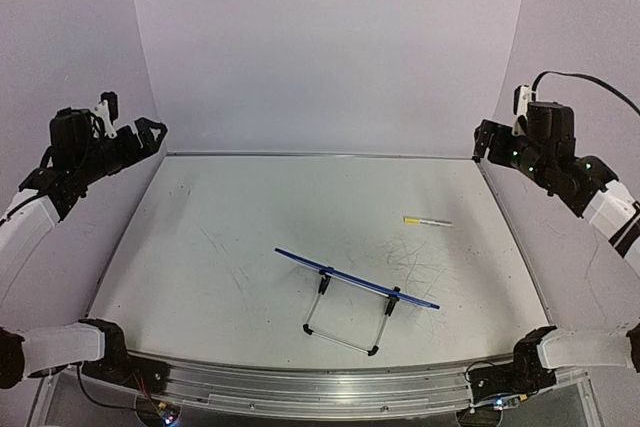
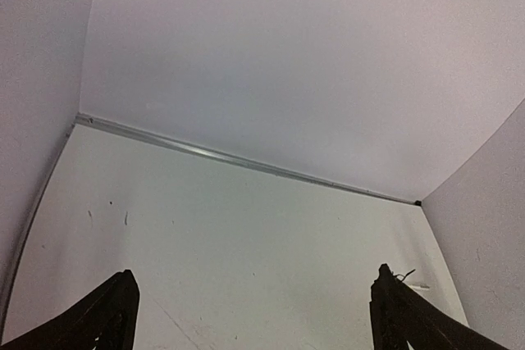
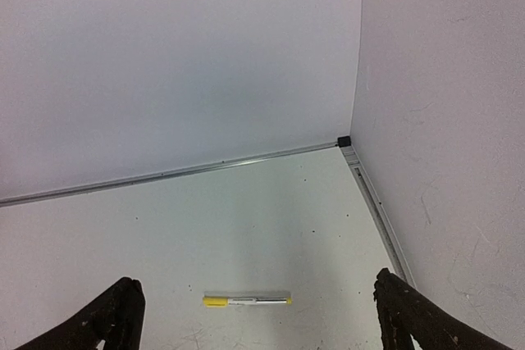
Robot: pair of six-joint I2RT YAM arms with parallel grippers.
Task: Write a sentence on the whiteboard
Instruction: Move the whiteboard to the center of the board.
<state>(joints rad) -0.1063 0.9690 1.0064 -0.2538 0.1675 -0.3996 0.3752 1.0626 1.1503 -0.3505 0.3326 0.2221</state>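
Observation:
The whiteboard (image 1: 355, 279) stands near the table's front middle on a silver metal frame with black joints. In the top view only its thin dark-blue edge shows, so its face and any sentence are hidden. A marker with a yellow cap (image 1: 428, 220) lies flat on the table to the board's far right, and it also shows low in the right wrist view as the marker (image 3: 246, 301). My left gripper (image 1: 150, 134) hangs open, high over the far left corner, holding nothing (image 2: 254, 280). My right gripper (image 1: 483, 142) hangs open, high over the far right corner, with the marker well below its empty jaws (image 3: 256, 283).
The scuffed white tabletop (image 1: 250, 207) has a metal rail (image 3: 180, 171) along its back and side edges. Pale walls close it in behind and on both sides. Both arm bases sit at the near edge.

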